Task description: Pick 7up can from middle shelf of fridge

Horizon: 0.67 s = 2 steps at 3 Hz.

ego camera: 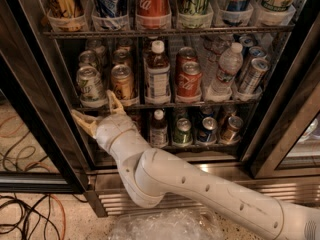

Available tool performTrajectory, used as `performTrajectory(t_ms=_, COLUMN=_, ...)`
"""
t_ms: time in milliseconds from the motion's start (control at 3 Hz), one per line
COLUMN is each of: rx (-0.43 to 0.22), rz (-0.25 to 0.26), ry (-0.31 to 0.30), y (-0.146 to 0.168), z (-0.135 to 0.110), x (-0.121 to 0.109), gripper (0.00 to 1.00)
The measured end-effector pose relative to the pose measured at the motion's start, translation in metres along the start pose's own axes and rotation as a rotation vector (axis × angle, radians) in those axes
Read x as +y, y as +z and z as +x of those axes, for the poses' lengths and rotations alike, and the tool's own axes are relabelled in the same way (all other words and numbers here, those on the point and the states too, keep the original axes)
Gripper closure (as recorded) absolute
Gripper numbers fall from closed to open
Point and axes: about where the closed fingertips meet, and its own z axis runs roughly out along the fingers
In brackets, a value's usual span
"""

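Note:
The 7up can, silver-white with green lettering, stands at the left end of the middle shelf of the fridge, in a clear plastic cup. My gripper is open, in front of the shelf edge and just below the can. One tan finger points left of the can. The other finger rises between it and the gold-brown can. The fingers are not around the can. My white arm reaches in from the lower right.
On the middle shelf stand a dark bottle, a red Coca-Cola can, a water bottle and more cans at the right. Taller cans fill the top rack; cans and a bottle stand on the lower rack. Cables lie on the floor.

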Motion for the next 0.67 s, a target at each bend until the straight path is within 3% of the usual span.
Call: performTrajectory(t_ms=667, rx=-0.023, rz=0.025, ry=-0.019, y=0.0230, z=-0.0043, x=-0.0067, gripper=0.34)
